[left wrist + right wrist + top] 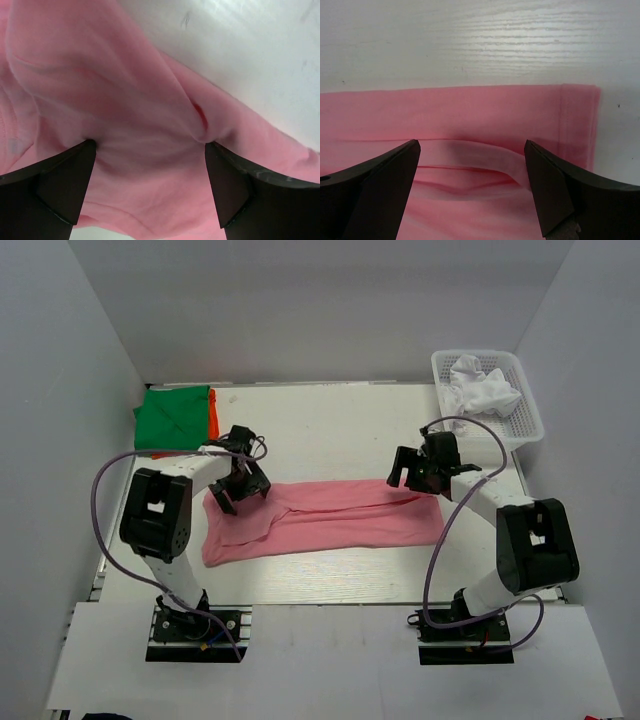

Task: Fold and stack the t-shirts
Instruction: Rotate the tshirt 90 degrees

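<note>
A pink t-shirt [320, 520] lies folded lengthwise as a long band across the middle of the table. My left gripper [240, 487] is open over its left end, where the cloth is bunched [150, 115]. My right gripper [413, 476] is open over the shirt's far right edge, just above a raised fold [485, 157]; its hem [580, 125] lies flat. A folded green t-shirt [172, 420] lies on an orange one [213, 412] at the back left. White t-shirts [482, 388] sit crumpled in the basket.
A white plastic basket [520, 425] stands at the back right corner. White walls enclose the table on the left, back and right. Purple cables loop beside both arms.
</note>
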Robot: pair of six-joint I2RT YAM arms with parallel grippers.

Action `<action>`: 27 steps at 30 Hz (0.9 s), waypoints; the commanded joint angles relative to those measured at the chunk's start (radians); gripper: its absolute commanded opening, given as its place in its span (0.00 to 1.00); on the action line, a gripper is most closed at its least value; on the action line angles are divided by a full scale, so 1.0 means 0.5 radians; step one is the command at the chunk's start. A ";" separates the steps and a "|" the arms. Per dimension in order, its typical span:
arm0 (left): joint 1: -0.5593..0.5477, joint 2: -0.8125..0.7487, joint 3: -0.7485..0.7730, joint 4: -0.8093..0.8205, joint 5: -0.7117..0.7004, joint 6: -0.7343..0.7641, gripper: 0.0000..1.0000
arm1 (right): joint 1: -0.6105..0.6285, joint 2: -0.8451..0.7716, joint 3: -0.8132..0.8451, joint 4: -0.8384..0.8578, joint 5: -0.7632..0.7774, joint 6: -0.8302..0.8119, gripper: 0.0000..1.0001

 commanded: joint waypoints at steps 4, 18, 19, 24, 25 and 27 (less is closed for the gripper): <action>0.035 0.507 0.418 -0.110 -0.223 -0.022 1.00 | -0.002 -0.016 -0.183 -0.199 0.002 0.090 0.90; -0.130 1.917 2.571 0.283 0.552 0.402 1.00 | 0.797 -0.632 -0.812 -0.396 -0.642 0.004 0.90; -0.161 1.898 2.488 0.492 0.642 0.401 1.00 | 0.880 -0.599 -0.809 -0.356 -0.709 -0.032 0.90; -0.314 2.256 2.891 1.029 0.771 0.248 1.00 | 1.585 -0.287 -0.574 -0.383 -0.615 -0.311 0.90; -0.315 2.257 2.892 1.128 0.771 0.211 1.00 | 1.672 -0.255 -0.527 -0.359 -0.666 -0.345 0.90; -0.339 2.257 2.708 1.379 0.771 0.095 1.00 | 1.804 -0.169 -0.442 -0.355 -0.648 -0.452 0.90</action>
